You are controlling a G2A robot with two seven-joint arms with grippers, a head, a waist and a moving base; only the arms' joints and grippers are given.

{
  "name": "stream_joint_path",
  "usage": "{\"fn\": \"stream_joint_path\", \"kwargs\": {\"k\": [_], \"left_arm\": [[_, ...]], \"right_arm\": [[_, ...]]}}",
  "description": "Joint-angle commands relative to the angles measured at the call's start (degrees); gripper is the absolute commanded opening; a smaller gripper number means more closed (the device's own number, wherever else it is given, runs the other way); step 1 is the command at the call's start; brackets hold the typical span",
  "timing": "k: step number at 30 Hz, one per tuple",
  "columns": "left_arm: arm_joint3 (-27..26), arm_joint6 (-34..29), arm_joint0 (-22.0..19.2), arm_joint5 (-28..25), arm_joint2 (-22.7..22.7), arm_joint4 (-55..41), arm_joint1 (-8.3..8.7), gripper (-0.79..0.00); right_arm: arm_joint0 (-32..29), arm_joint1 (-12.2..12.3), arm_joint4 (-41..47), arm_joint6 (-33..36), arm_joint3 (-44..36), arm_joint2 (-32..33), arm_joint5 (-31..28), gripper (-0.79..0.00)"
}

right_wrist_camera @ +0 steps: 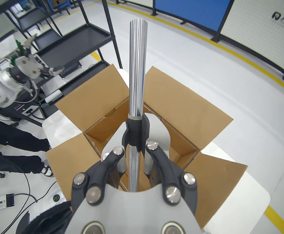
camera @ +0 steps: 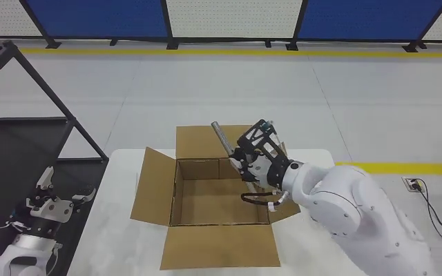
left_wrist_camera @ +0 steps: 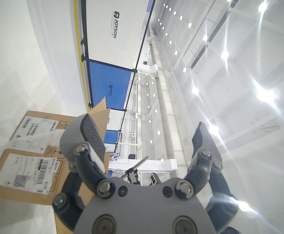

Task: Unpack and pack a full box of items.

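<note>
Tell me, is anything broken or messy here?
Nothing looks broken or spilled. The cardboard box sits on the table with its flaps folded out. The shiny metal rod over it is just held in the right arm's jaws.

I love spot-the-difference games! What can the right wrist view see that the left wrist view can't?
Right wrist view, not the left: the open inside of the cardboard box with its flaps spread, and a black shelf rack beside the table.

Left wrist view, not the right: white labels stuck on the box's outer side, and bright ceiling lights.

Both: the box, the metal rod gripped by the shut right tool, the open left tool, and blue panels behind.
</note>
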Motion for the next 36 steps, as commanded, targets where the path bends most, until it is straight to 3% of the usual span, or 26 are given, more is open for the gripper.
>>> {"fn": "stream_joint_path", "kwargs": {"k": [1,20,36], "left_arm": [[0.0,0.0,0.0,0.0,0.0,0.0,0.0,0.0],[0.0,0.0,0.0,0.0,0.0,0.0,0.0,0.0],[0.0,0.0,0.0,0.0,0.0,0.0,0.0,0.0]], "right_arm": [[2.6,-0.9,-0.5,2.1,2.7,-3.3,1.0,-0.785],[9.9,-9.0,3.1,0.7,22.9,-19.4,1.8,-0.785],[10.1,-9.9,0.2,1.5,25.2,-21.0,-0.4,-0.785]]}}
